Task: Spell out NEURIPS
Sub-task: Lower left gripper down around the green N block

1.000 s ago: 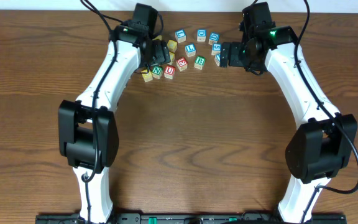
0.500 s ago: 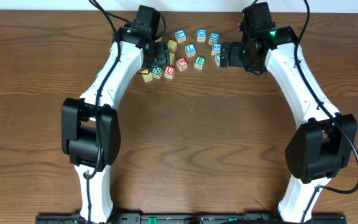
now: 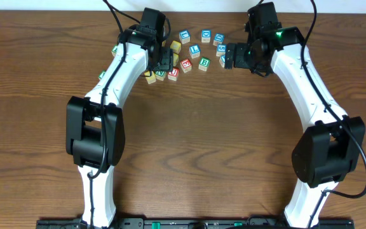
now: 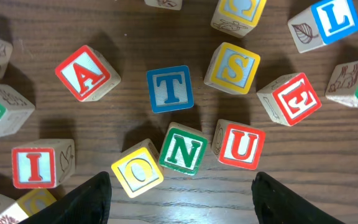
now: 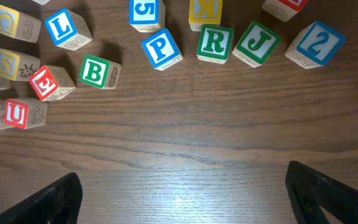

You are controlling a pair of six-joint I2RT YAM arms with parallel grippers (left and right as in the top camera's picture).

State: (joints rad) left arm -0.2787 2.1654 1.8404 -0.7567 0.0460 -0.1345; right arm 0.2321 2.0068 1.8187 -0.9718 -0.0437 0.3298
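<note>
The left gripper (image 4: pixel 182 200) hangs over the dark wooden table (image 5: pixel 185 149) with its black fingers (image 4: pixel 92 200) set apart and nothing clamped between them. Just ahead of the gap lies the green-bordered wooden N cube (image 4: pixel 183 149). It is flanked by the red-bordered wooden U cube (image 4: pixel 241 145), just beside it, and a yellow-bordered wooden O cube (image 4: pixel 138 172), seemingly touching its other side. The red-bordered wooden E cube (image 4: pixel 294 98) is found near the U, the yellow-bordered S cube (image 4: pixel 234 67) farther out, and the red-bordered I cube (image 4: pixel 36 167) off to the side. The blue-bordered P cube (image 5: pixel 161 48) and green-bordered R cube (image 5: pixel 214 42) are seen side by side ahead of the right gripper (image 5: pixel 185 199), whose fingers are spread wide on nothing. A grasp in the N–U cluster is judged to be in hand. One cube only should be taken: the fingers are best squared to its flat faces, the O kept outside them, and the E left alone beyond the U.
</note>
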